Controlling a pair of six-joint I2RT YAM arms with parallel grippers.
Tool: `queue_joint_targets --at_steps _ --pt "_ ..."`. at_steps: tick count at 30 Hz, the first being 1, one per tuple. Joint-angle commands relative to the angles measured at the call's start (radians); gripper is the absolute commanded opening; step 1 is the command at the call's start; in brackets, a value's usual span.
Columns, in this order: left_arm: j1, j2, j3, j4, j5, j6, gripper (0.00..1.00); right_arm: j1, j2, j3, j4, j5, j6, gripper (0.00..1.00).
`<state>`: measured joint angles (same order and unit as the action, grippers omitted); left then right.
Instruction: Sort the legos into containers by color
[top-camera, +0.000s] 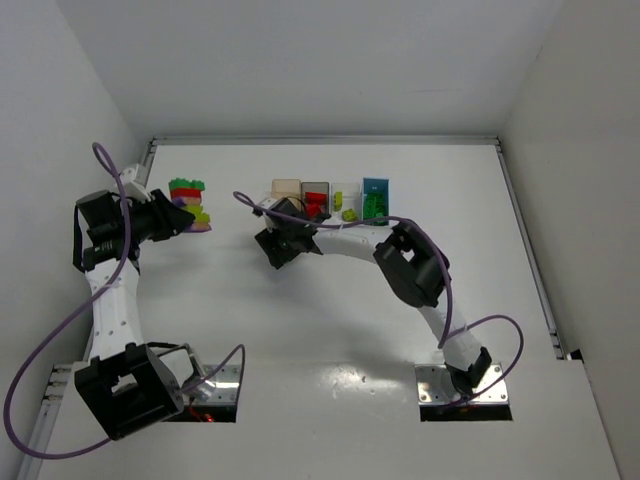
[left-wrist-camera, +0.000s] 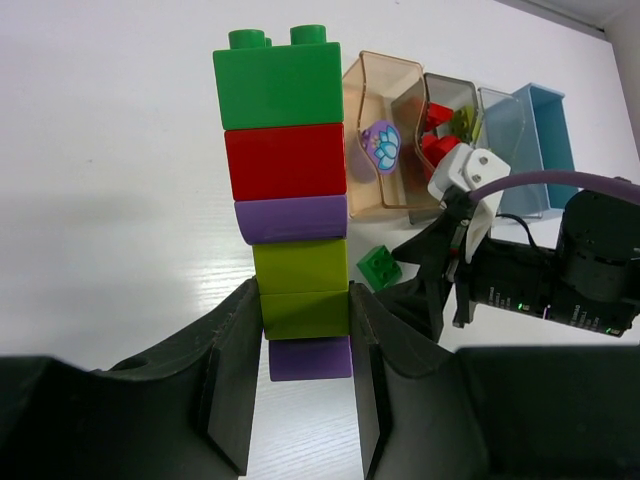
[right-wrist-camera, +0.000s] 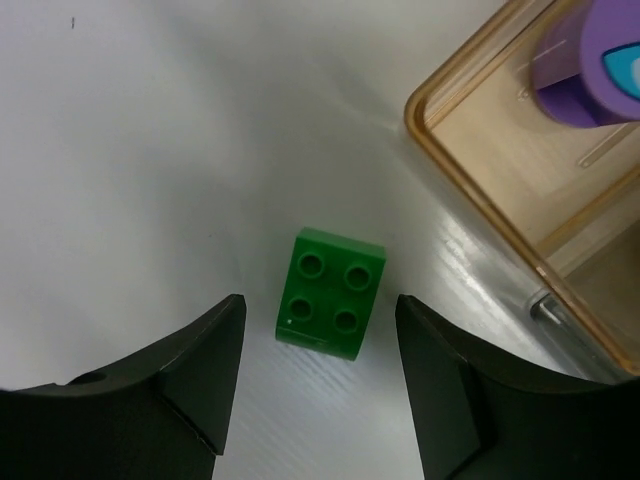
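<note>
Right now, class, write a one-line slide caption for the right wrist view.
Open right gripper straddles a lone green lego on the table, beside the tan container holding a purple piece.

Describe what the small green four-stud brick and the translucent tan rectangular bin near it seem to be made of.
Small green four-stud brick: likely hard moulded plastic, smooth, slightly glossy; even colour, crisp studs. Translucent tan rectangular bin: probably rigid tinted plastic, glossy; the white table shows through its floor, and its rounded rim catches light.
</note>
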<state>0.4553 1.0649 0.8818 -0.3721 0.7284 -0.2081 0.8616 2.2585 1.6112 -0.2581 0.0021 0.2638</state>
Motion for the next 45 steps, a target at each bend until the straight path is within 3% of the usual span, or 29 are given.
queue_joint_targets --at_steps 1,4,8,9,13,21,24,28,35,40,45 --pt "0.013 -0.003 0.048 0.05 0.008 -0.014 0.08 0.01 0.027 0.039 0.04 0.062 0.003 0.63" --pt "0.013 -0.003 0.048 0.05 0.008 -0.014 0.08 0.01 0.038 0.039 0.049 0.072 -0.015 0.57" --pt "0.013 -0.003 0.039 0.05 0.008 -0.014 0.08 0.01 0.038 0.039 0.06 0.072 -0.035 0.35" --pt "0.013 -0.003 0.039 0.05 0.008 -0.005 0.08 0.01 0.038 0.039 0.06 0.072 -0.046 0.22" --pt "0.013 0.006 0.029 0.05 0.028 0.006 0.08 0.022 -0.013 0.001 0.06 0.012 -0.089 0.01" --pt "0.0 0.006 0.01 0.082 0.059 0.015 0.08 0.024 -0.407 -0.223 0.14 -0.134 -0.176 0.01" --pt "-0.023 0.006 0.009 0.093 0.059 0.006 0.08 -0.001 -0.523 -0.249 0.1 -0.035 -0.195 0.01" --pt "-0.095 0.027 0.019 0.131 0.059 -0.013 0.08 -0.134 -0.565 -0.261 0.036 0.029 -0.18 0.01" --pt "-0.234 0.087 0.094 0.14 -0.02 -0.013 0.08 -0.427 -0.475 -0.26 0.005 -0.016 -0.103 0.01" --pt "-0.328 0.13 0.126 0.14 -0.061 -0.022 0.08 -0.53 -0.354 -0.179 -0.006 -0.065 -0.092 0.01" --pt "-0.363 0.159 0.135 0.159 -0.083 -0.031 0.08 -0.549 -0.266 -0.128 -0.006 -0.092 -0.092 0.04"
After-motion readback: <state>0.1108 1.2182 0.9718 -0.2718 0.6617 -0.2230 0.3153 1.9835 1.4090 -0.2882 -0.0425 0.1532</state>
